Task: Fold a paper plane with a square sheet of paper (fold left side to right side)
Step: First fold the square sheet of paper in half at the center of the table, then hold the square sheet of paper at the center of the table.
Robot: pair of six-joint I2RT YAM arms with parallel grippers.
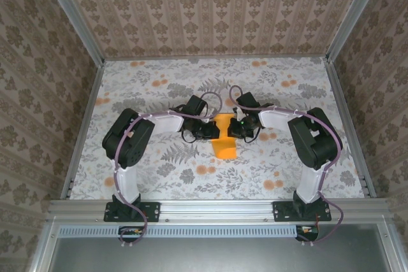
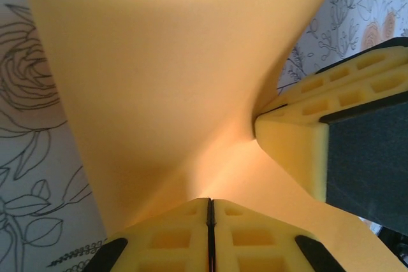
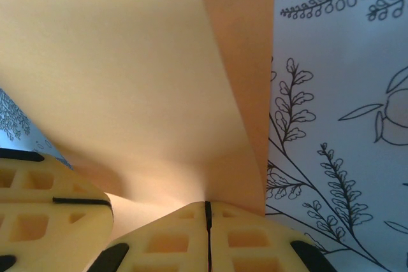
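- The table top (image 1: pixel 159 87) has a pale cover printed with grey ferns and small orange flowers.
- Three walls (image 1: pixel 217 4) around it carry brown wallpaper with leaf ornaments.
- Grey metal posts (image 1: pixel 71 14) mark the corners; a metal rail (image 1: pixel 217 207) runs along the near edge.
- The light is soft and even.

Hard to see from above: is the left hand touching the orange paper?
Touching. Left wrist view: the left hand is shut on the orange paper.
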